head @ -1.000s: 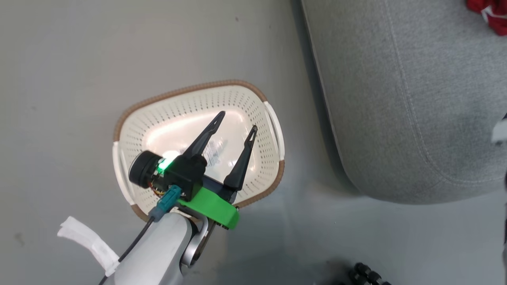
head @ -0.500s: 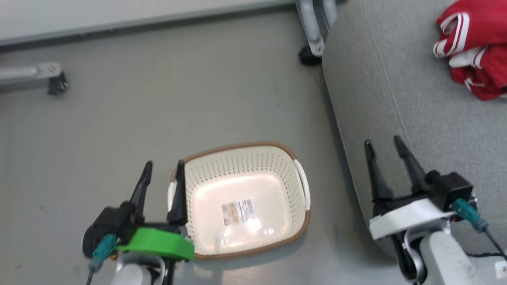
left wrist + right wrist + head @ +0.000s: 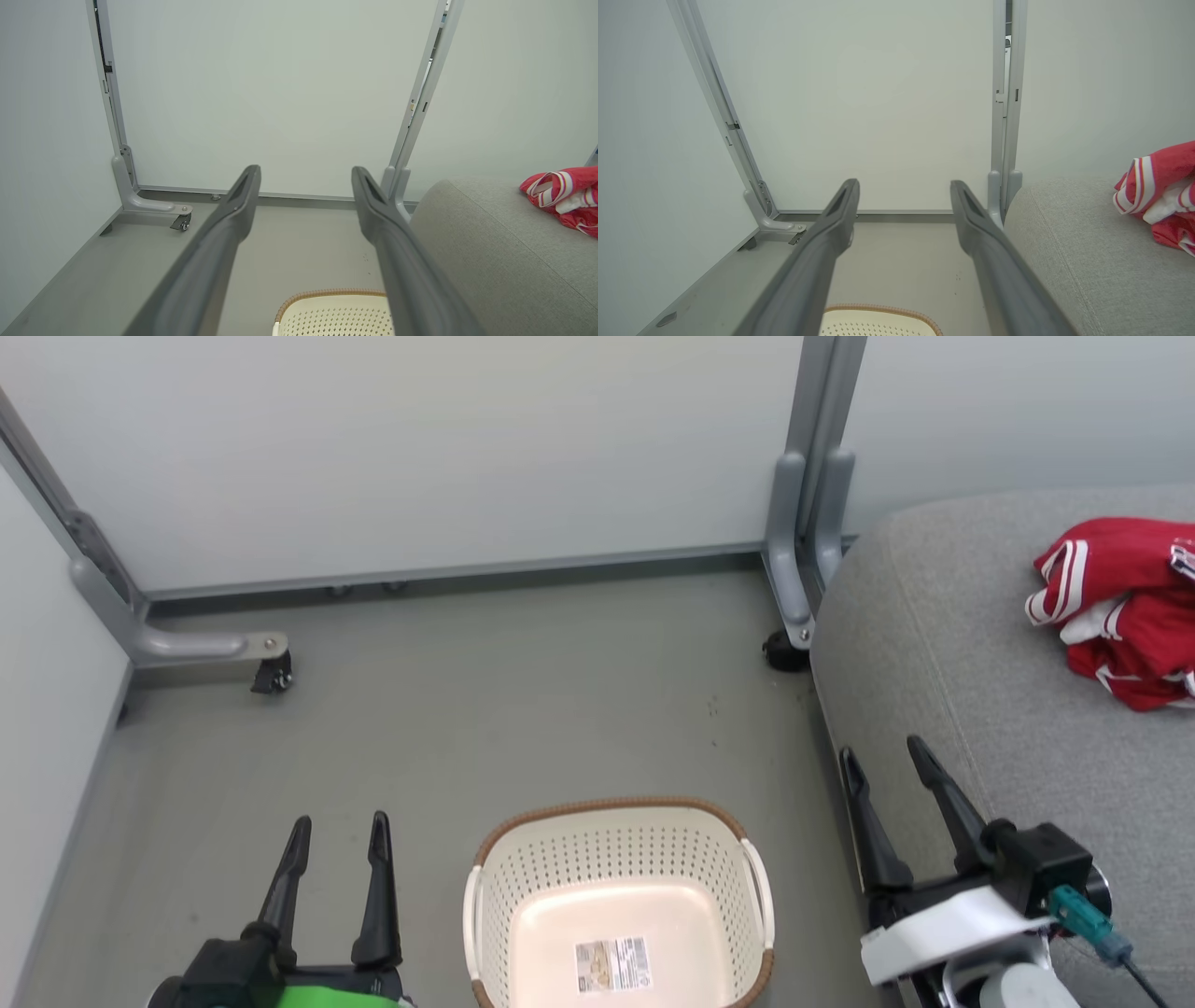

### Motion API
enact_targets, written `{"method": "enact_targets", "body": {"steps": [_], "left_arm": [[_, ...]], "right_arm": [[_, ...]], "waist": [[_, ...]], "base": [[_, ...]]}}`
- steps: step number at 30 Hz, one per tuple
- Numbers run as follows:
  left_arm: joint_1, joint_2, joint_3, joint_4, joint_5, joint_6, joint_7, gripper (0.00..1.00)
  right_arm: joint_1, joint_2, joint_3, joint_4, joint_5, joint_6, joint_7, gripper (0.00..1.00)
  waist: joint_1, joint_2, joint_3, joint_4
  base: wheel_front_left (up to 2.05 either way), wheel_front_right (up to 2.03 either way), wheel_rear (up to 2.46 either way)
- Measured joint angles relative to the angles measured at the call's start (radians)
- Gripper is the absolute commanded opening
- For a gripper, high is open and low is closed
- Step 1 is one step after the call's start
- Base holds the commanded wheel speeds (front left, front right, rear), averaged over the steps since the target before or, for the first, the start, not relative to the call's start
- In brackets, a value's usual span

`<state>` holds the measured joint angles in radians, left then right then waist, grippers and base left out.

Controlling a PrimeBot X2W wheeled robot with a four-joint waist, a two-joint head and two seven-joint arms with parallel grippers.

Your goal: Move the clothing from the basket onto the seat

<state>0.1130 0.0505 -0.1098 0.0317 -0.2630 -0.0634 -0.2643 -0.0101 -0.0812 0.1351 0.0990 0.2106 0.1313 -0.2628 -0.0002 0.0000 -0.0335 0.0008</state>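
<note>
– Clothing (image 3: 1116, 607) in the head view: where does it lie?
– It lies on the grey seat (image 3: 980, 728), at the right edge of the view. It is a crumpled red heap with white stripes. The edge cuts it, so I cannot tell its long axis. It is well apart from the basket (image 3: 611, 805), which stands on the floor (image 3: 467, 709) at the bottom middle. The basket has one white handle on each side and a paper label (image 3: 611, 963) on its pale bottom.
– And the arms?
– The left gripper (image 3: 340, 821) is at the lower left, just beside the basket and over the floor. The right gripper (image 3: 881, 749) is at the lower right, at the rounded border of the seat. Both point up the view, toward the wall panel (image 3: 420, 457). Each one has its fingers parted, with nothing between them.
– What about the left wrist view?
– The left gripper (image 3: 304, 171) is spread wide and aims at the wall panel. The brown rim of the basket (image 3: 327, 293) shows low, between the fingers. The seat (image 3: 490, 252) is on the right, and the clothing (image 3: 565, 198) rests on it at the far right.
– And the right wrist view?
– It is nearly the same. The right gripper (image 3: 904, 184) is also wide and holds nothing. The basket (image 3: 878, 309) is at the bottom edge, and the clothing (image 3: 1157, 191) lies on the seat (image 3: 1087, 247) at the right.
</note>
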Motion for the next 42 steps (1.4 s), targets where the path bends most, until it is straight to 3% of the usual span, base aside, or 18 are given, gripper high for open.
{"method": "enact_targets", "body": {"steps": [9,28,29,35,42], "left_arm": [[0.05,0.0,-0.014,0.014,0.034,0.012,0.0,1.0],[0.055,0.0,-0.008,0.043,0.052,0.014,0.0,1.0],[0.055,0.0,-0.008,0.044,0.054,0.017,0.0,0.0],[0.062,-0.001,-0.016,0.094,0.047,0.017,0.001,0.0],[0.059,-0.001,-0.002,0.105,-0.088,0.012,0.034,0.0]], "right_arm": [[0.106,0.013,-0.028,0.011,-0.023,0.0,0.0,1.0],[0.102,0.025,-0.025,0.029,-0.029,0.0,0.0,1.0],[0.102,0.026,-0.025,0.031,-0.029,0.0,0.0,0.0],[0.127,0.033,-0.023,0.077,-0.02,0.0,0.004,0.0],[0.126,0.03,-0.032,0.084,0.117,0.0,0.033,0.0]], "waist": [[0.0,0.0,-0.065,0.008],[0.0001,0.0,-0.062,-0.006],[0.0001,0.0,-0.062,-0.005],[0.0001,0.0,-0.061,-0.005],[0.0001,0.0,-0.056,-0.005]], "base": [[0.0,0.0,0.0],[0.0,0.0,0.0],[0.0,0.0,0.0],[0.0,0.0,0.0],[0.0,0.0,0.0]]}}
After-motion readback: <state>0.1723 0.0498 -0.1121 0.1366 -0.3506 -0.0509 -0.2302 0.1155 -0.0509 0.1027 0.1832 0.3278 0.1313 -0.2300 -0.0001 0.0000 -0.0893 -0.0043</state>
